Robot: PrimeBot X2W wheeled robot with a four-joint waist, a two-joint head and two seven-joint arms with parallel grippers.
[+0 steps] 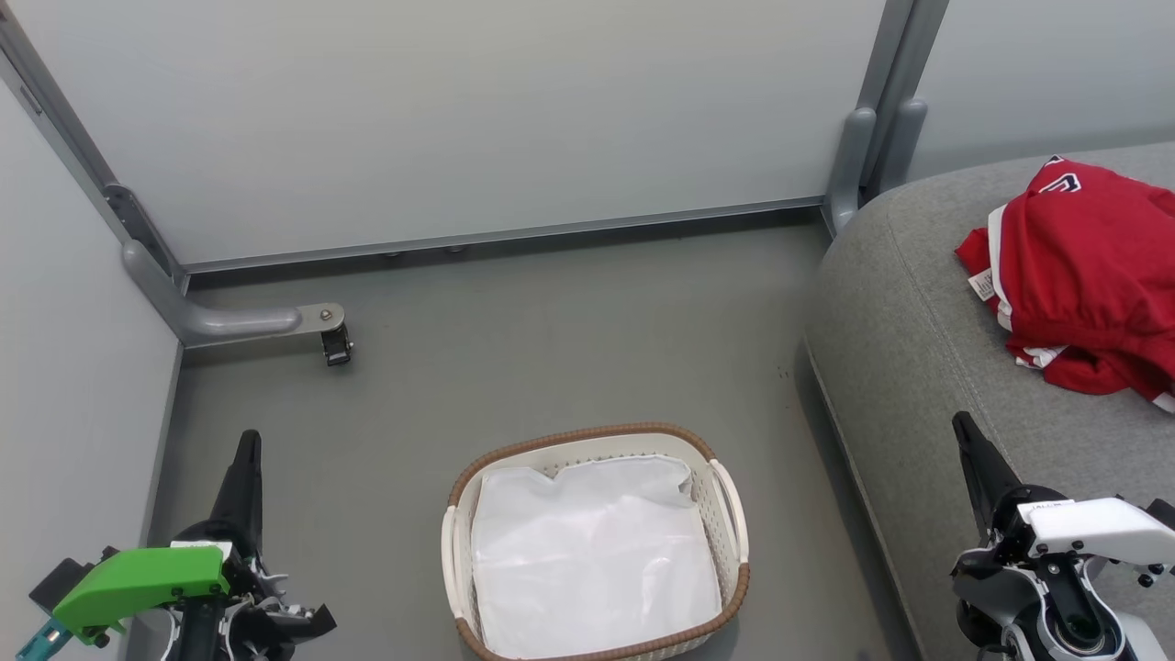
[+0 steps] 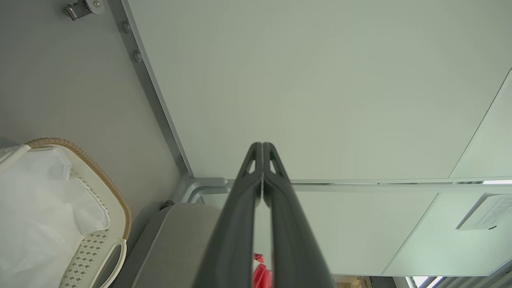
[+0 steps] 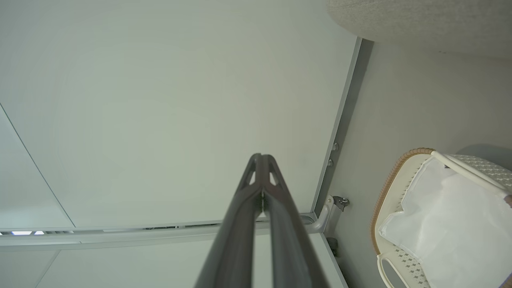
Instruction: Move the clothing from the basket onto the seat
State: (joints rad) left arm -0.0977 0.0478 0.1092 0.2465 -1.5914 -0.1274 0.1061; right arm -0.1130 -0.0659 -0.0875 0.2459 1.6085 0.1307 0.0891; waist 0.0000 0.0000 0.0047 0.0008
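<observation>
The red clothing (image 1: 1088, 275) lies crumpled on the grey seat (image 1: 909, 312) at the right; a sliver of the clothing (image 2: 261, 274) peeks between my left fingers. The cream basket (image 1: 734, 523) with its brown rim stands on the floor at bottom centre, holding just a white sheet lining (image 1: 592, 560). My left gripper (image 1: 248, 441) is shut and holds nothing, low at the left, well apart from the basket. My right gripper (image 1: 962, 424) is shut with nothing in it, over the seat's front edge. Both wrist views show the fingertips pressed together, left gripper (image 2: 263, 145) and right gripper (image 3: 261, 156).
Pale partition walls close off the back and left, with a grey metal frame and a castor bracket (image 1: 326, 335) on the floor at the left. A grey post (image 1: 854, 165) stands at the seat's back corner. Grey floor (image 1: 551, 340) lies between the basket and the wall.
</observation>
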